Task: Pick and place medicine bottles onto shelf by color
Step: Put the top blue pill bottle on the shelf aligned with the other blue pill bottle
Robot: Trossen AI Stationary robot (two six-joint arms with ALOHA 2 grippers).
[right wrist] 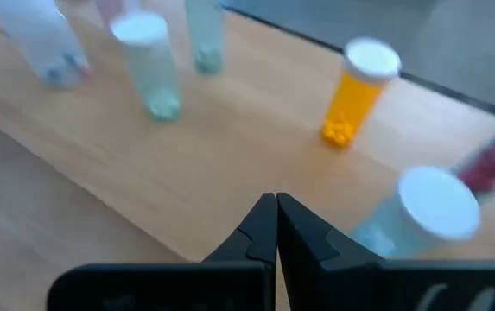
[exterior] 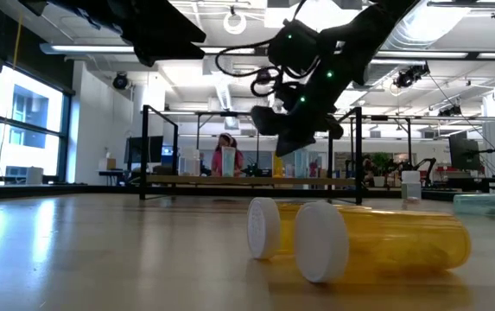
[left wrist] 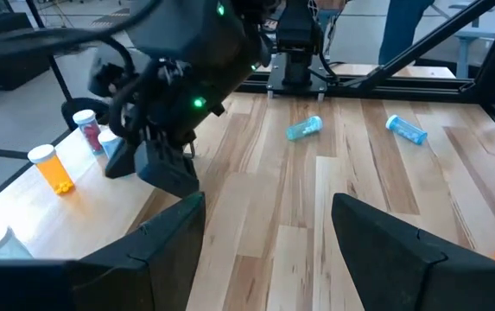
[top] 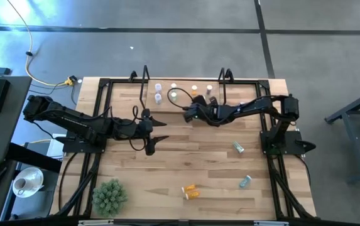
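Note:
The shelf (top: 183, 93) stands along the table's far edge, and several medicine bottles stand upright on it: whitish (top: 158, 88), teal (right wrist: 154, 71) and orange (right wrist: 357, 88). Two teal bottles (top: 238, 147) (top: 245, 182) and two orange bottles (top: 190, 191) lie on their sides on the tabletop. My right gripper (right wrist: 276, 218) is shut and empty, and it hovers at the shelf's near edge (top: 185, 107). My left gripper (top: 159, 130) is open and empty above the table's middle left. It also shows in the left wrist view (left wrist: 273, 233).
A green spiky plant ball (top: 109, 196) sits at the near left corner. Black upright frames (top: 145, 78) (top: 225, 78) stand at the shelf's ends. Bare tabletop (top: 192, 154) lies between my grippers and the lying bottles. People show in the room beyond the table (exterior: 226, 155).

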